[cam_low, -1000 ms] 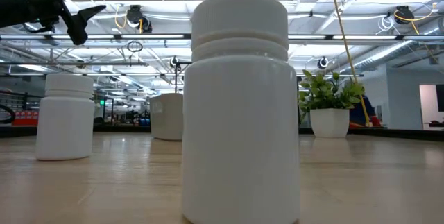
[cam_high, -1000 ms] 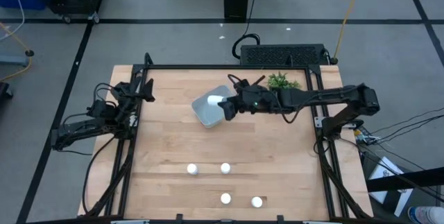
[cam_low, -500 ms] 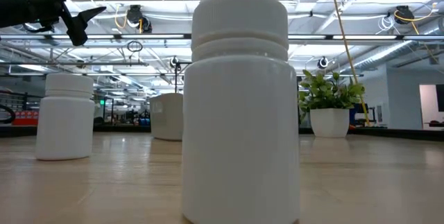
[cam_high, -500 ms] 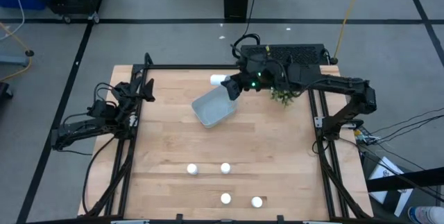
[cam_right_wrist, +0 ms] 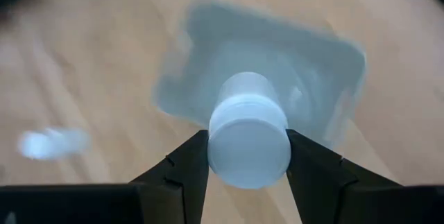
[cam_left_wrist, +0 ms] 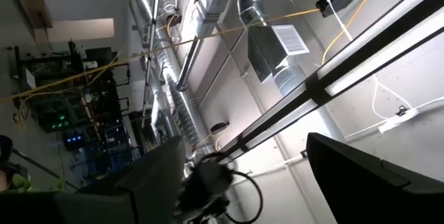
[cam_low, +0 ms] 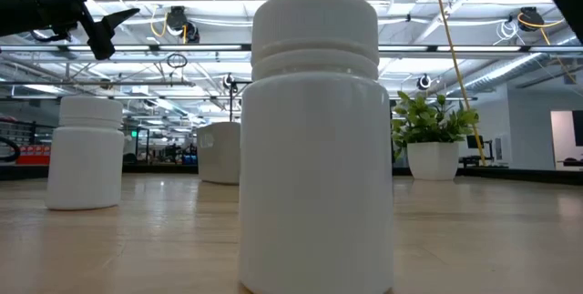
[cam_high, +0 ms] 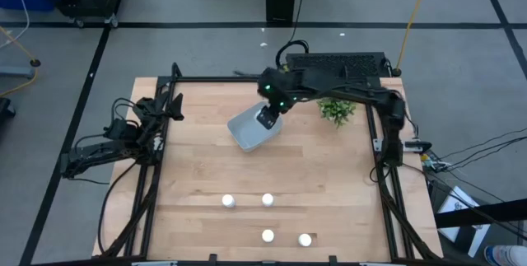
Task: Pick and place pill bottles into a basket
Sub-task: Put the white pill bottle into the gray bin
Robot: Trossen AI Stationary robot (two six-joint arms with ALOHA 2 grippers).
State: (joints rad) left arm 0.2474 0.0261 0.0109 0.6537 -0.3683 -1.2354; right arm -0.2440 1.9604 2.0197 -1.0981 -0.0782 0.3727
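**Pill bottle held over the basket by the right gripper**

A small white cylindrical pill bottle (cam_right_wrist: 248,139) is clamped between the two dark fingers (cam_right_wrist: 182,166) of the right gripper (cam_high: 268,118), as is seen plainly in the right wrist view. The bottle is carried directly above the shallow rectangular pale blue-grey plastic basket (cam_high: 244,129), whose rounded corners and inner floor (cam_right_wrist: 312,64) are visible beneath it. No contact between bottle and basket can be made out.

In the high view the basket is placed on the far half of the light wooden table (cam_high: 198,175), slightly left of the table's middle and turned at an angle to the edges. The right arm is stretched leftward across the far side of the table to reach it. A small green leafy plant (cam_high: 336,109) in a white pot is stood to the right of the basket, near the far right corner.

Four further white pill bottles are left on the near part of the table: two side by side (cam_high: 228,202) (cam_high: 267,199), and two nearer still (cam_high: 268,235) (cam_high: 305,240). All four are upright and well apart from the basket.

The left gripper (cam_high: 169,106) is parked at the far left edge of the table; its fingers are parted.
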